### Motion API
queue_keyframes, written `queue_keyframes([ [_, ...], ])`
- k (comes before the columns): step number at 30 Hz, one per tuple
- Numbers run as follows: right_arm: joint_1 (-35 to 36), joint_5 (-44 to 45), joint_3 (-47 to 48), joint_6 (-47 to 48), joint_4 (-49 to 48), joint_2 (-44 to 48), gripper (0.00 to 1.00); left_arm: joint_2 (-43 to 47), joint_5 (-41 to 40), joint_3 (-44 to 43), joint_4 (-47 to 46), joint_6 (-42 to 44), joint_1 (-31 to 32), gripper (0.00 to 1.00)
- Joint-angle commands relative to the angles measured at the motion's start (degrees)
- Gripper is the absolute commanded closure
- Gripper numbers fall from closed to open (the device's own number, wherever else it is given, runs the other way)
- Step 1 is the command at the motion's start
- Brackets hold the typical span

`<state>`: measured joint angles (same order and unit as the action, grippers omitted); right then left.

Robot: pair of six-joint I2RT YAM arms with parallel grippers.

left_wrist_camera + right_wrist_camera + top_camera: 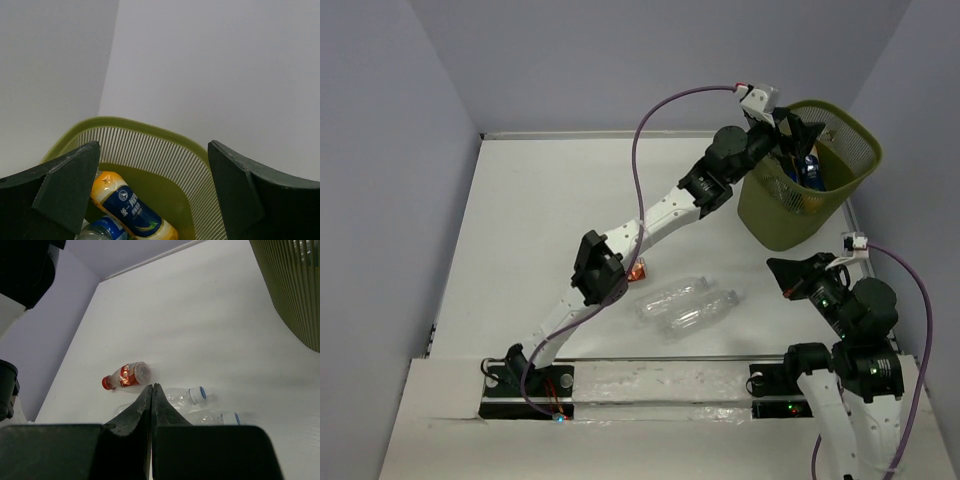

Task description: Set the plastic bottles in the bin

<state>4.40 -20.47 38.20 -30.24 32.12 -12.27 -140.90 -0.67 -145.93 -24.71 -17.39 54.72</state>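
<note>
The olive-green mesh bin (pixel 790 215) stands at the back right. My left gripper (pixel 798 135) hangs open and empty over its mouth. In the left wrist view the gripper (pixel 155 195) looks down past the bin's rim (pixel 150 127) at an orange-filled bottle with a blue label (pixel 132 210) and another blue-labelled bottle (pixel 102 229) inside. Two label-less clear bottles (pixel 672 298) (pixel 702 312) lie on the table near the front. A red-labelled bottle (pixel 125 376) lies beside them, mostly hidden behind the left arm in the top view. My right gripper (pixel 788 272) is shut and empty, to the right of them.
The left arm (pixel 650 215) stretches diagonally over the table from its base to the bin. Grey walls close in the table on the left, back and right. The bin's wall (pixel 295 285) is close behind the right gripper (pixel 152 387).
</note>
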Motion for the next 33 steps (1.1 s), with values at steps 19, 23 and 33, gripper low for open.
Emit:
queue_keyframes([
  [19,-0.19,-11.16,0.66,5.02,2.42,-0.21,1.0,76.29,-24.29,84.65,45.42,-0.26,-0.4,0.02],
  [23,-0.19,-13.28,-0.75,3.7,2.86,-0.47,0.87,76.39,-21.58,87.74,55.02,-4.76,-0.4,0.01],
  [33,-0.19,-12.31,0.56,-1.03,10.59,-6.71,0.18,67.61,-20.07,87.75,60.3,-3.1,-0.4,0.01],
])
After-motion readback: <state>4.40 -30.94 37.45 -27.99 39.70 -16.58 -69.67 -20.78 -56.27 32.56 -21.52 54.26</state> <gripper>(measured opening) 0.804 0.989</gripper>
